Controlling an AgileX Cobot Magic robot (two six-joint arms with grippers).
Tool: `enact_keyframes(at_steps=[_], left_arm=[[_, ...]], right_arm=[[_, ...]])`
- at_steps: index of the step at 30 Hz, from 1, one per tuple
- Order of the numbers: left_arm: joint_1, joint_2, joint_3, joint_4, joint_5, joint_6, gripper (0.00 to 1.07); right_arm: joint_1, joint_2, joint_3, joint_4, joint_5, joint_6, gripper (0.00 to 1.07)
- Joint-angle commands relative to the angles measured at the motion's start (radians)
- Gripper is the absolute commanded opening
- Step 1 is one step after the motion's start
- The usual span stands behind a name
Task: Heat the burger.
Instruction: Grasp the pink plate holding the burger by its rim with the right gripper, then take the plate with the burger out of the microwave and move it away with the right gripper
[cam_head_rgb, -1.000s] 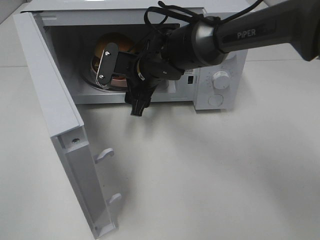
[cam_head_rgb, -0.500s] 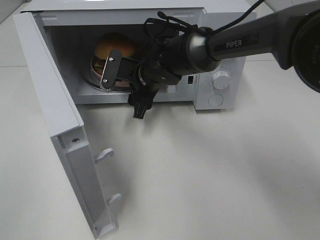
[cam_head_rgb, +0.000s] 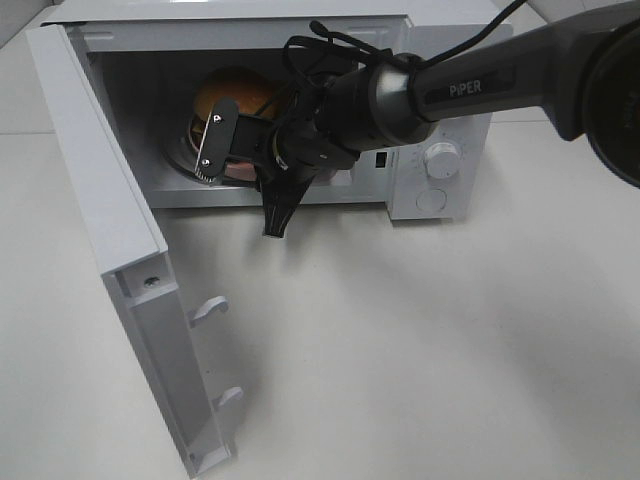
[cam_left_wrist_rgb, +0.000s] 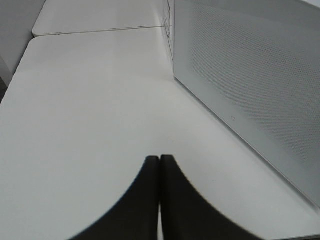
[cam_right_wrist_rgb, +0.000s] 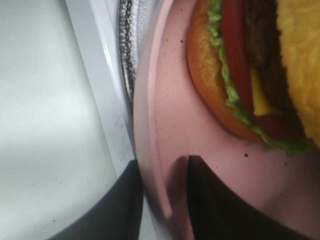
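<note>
Keep right gripper (cam_right_wrist_rgb: 164, 161), jaws narrowed astride pink plate (cam_right_wrist_rgb: 200, 140) rim, true pinch impossible to tell, level and slow, seating burger (cam_head_rgb: 235, 92) squarely, at 10 o'clock inside microwave (cam_head_rgb: 440, 110), before backing out toward 6 o'clock.

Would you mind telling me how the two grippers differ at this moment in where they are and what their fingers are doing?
The left gripper sits over bare table beside the microwave, while the right gripper reaches inside that microwave. The left gripper's fingers press together on nothing; the right gripper's fingers straddle the rim of the pink plate carrying the burger. Both have dark fingers.
</note>
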Motion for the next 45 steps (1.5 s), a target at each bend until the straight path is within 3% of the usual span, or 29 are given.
enact_keyframes(at_steps=[1, 4, 28, 45], left_arm=[[0.001, -0.01, 0.001, -0.003, -0.012, 0.004, 0.0], [0.001, -0.01, 0.001, -0.003, -0.012, 0.004, 0.0], [0.001, -0.01, 0.001, -0.003, -0.012, 0.004, 0.0], [0.001, -0.01, 0.001, -0.002, -0.012, 0.004, 0.0]], right_arm=[[-0.007, 0.008, -0.002, 0.003, 0.035, 0.009, 0.14], [-0.007, 0.007, -0.002, 0.003, 0.059, 0.01, 0.0], [-0.004, -0.076, 0.019, 0.006, 0.092, -0.058, 0.0], [-0.004, -0.241, 0.231, 0.038, 0.017, -0.253, 0.0]])
